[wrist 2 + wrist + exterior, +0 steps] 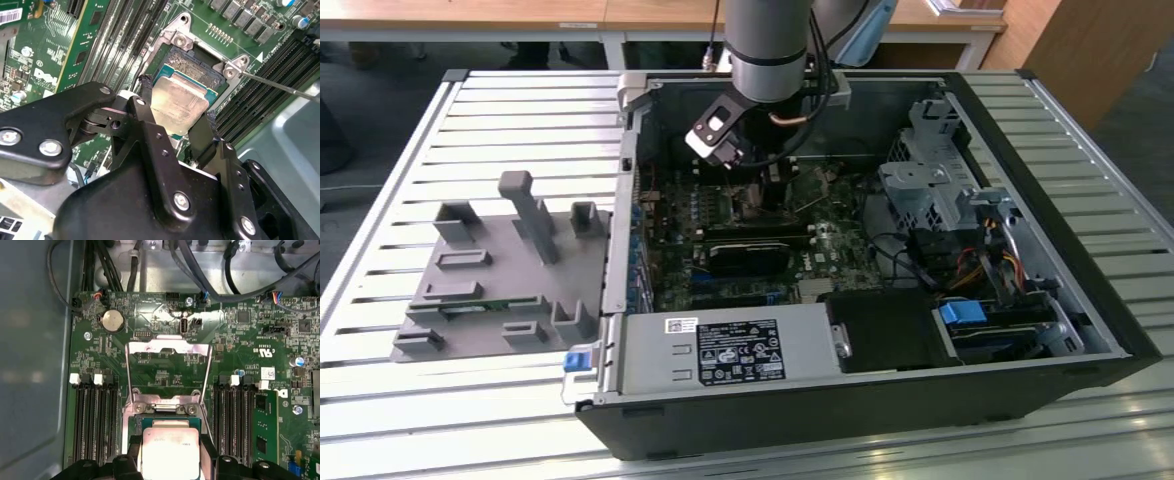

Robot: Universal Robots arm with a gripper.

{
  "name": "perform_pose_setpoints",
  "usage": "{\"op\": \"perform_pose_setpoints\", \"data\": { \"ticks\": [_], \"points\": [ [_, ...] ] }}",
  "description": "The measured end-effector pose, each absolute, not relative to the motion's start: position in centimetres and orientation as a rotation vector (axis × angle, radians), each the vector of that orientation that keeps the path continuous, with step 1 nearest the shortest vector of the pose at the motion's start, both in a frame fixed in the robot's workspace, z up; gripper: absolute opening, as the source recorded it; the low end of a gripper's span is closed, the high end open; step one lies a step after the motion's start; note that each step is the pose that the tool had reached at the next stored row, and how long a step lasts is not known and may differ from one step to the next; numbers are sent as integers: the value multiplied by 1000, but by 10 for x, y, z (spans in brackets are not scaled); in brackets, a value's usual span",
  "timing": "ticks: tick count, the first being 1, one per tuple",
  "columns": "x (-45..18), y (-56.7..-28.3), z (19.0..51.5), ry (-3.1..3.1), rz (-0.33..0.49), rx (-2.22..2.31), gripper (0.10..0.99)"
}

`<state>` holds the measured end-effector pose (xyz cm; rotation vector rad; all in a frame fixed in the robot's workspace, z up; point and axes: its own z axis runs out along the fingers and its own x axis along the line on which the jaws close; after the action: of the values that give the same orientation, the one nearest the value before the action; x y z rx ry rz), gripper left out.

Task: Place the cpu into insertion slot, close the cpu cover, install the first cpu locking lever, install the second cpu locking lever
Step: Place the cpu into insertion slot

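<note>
So my end effector (178,102) is clenched on the cpu (180,107), with fingers (145,112) pressed against two opposite edges of it. The chip is sitting silver side up, right over the near part of the insertion slot (192,60). Honestly, from these angles I can't tell if it's seated in the slot or hanging just above it.

In the first wrist view the cpu cover (167,346) is flipped open. It lies back over the green motherboard (150,320) just beyond the slot, with memory slots (95,415) on either side.

In the exterior view I'm reaching down into the open computer case (854,405), which sits on the slatted desk (480,90).
</note>
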<state>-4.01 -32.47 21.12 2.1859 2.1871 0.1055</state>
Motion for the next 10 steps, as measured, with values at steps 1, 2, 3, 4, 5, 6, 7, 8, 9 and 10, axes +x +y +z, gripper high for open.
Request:
{"op": "perform_pose_setpoints", "data": {
  "ticks": [1,2,3,4,5,6,7,8,9,10],
  "points": [
    [-41,-325,211,2187,106,2186,541],
    [-41,-325,210,2187,106,2186,541],
    [-41,-325,209,2187,106,2186,541],
    [-41,-325,208,2188,106,2186,541],
    [-41,-325,207,2188,105,2186,541],
    [-41,-325,206,2188,106,2186,541],
    [-41,-325,205,2188,106,2186,541],
    [-41,-324,205,2188,106,2186,541],
    [-42,-324,204,2188,105,2186,541],
    [-42,-324,204,2188,105,2186,541]
  ]
}}
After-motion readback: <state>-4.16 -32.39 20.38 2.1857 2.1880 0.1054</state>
